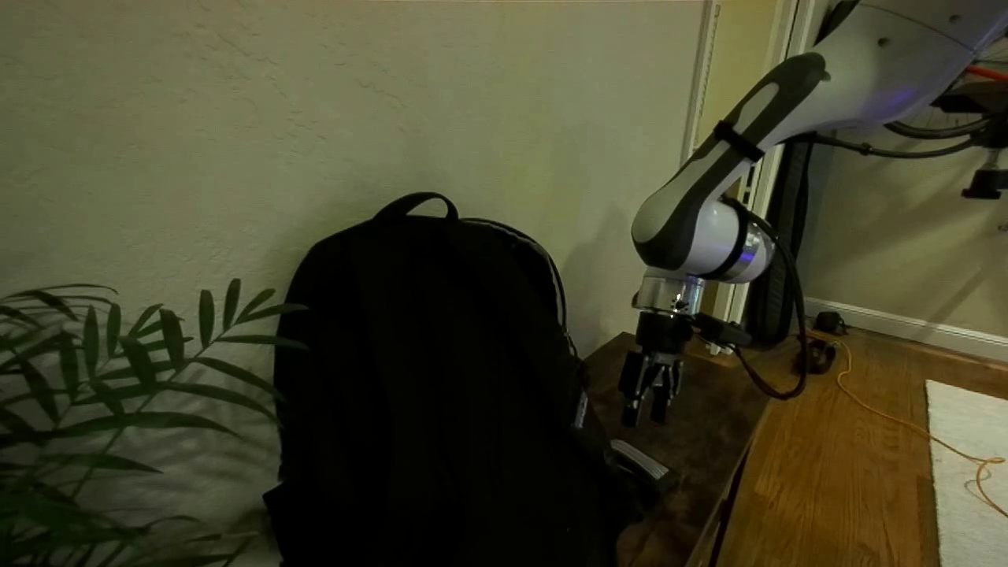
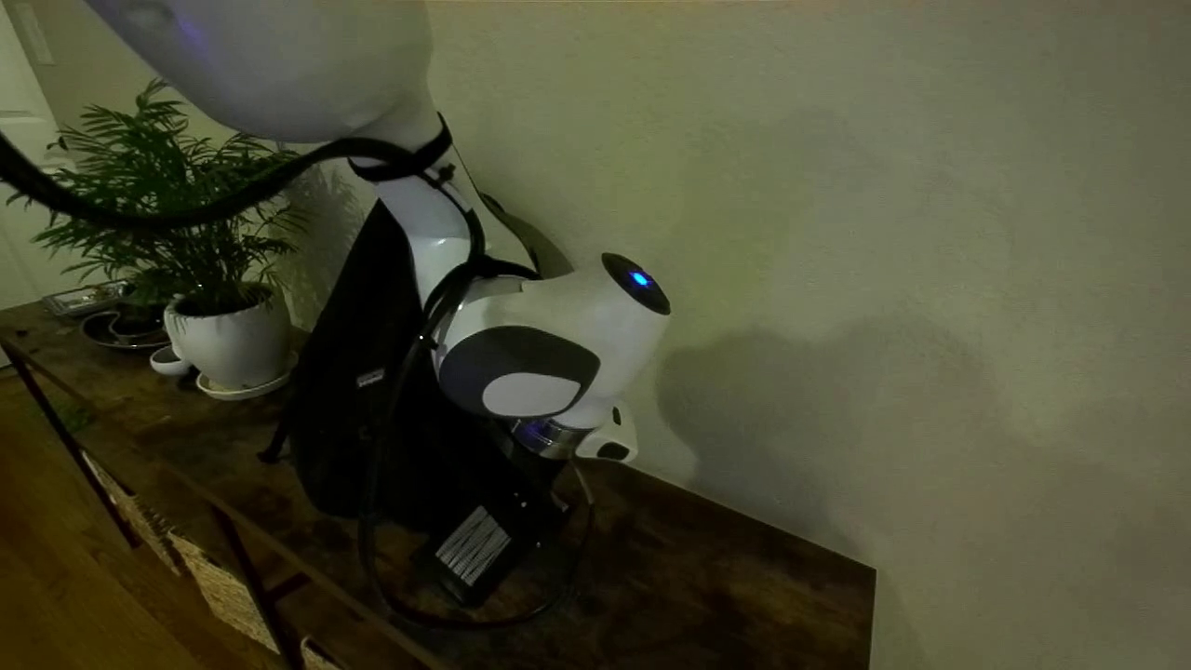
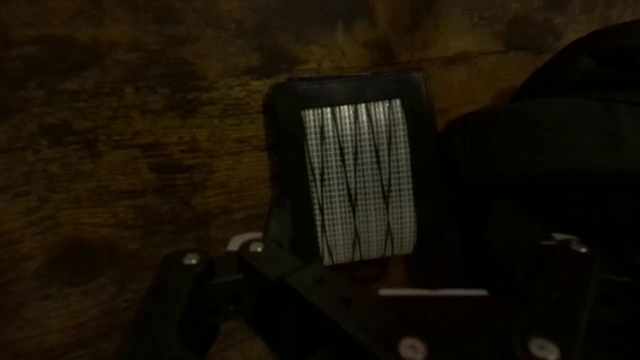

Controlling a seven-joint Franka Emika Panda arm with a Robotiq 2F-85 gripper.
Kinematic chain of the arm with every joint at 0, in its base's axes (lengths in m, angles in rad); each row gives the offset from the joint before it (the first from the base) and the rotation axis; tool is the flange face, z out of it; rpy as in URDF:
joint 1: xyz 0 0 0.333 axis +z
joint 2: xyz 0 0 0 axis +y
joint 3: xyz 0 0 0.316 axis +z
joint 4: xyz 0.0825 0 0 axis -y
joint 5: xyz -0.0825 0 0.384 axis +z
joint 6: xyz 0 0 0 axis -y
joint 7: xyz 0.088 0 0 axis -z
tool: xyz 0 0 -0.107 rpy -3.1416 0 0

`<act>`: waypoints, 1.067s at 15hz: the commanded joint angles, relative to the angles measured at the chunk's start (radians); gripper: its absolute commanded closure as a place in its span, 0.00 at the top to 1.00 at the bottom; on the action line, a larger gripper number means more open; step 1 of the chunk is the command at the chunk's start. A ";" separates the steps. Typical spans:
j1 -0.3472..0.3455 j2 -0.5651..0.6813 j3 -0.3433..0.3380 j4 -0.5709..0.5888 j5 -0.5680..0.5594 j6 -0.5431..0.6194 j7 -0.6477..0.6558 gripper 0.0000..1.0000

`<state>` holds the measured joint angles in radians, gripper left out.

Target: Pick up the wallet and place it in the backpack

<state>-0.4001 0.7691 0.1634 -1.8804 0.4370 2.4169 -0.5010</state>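
The wallet (image 3: pixel 360 185), dark with a grey woven face crossed by thin black lines, rests on the brown wooden table close beside the backpack. It shows in both exterior views as a pale patch, the wallet (image 1: pixel 642 459) and the wallet (image 2: pixel 475 547). Upright against the wall stands the large black backpack (image 1: pixel 441 378), loop handle on top; its black fabric fills the right side of the wrist view. My gripper (image 1: pixel 645 413) points down above the wallet, its fingers apart and nothing between them. Deep shadow hides much of the right finger in the wrist view.
A leafy plant (image 1: pixel 142 378) stands on the far side of the backpack; its white pot (image 2: pixel 233 340) shows in an exterior view. The wall (image 2: pixel 837 233) runs close behind the table (image 2: pixel 707 577). A black cable hangs in a loop from my arm.
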 commanded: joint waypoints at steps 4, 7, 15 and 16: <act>0.131 -0.164 -0.014 -0.236 -0.084 0.158 0.025 1.00; 0.196 -0.185 -0.028 -0.295 -0.164 0.262 0.058 1.00; 0.375 -0.154 -0.162 -0.361 -0.401 0.553 0.283 1.00; 0.413 -0.147 -0.203 -0.361 -0.423 0.579 0.331 1.00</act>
<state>-0.0798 0.6406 0.0573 -2.1947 0.0838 2.9116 -0.2972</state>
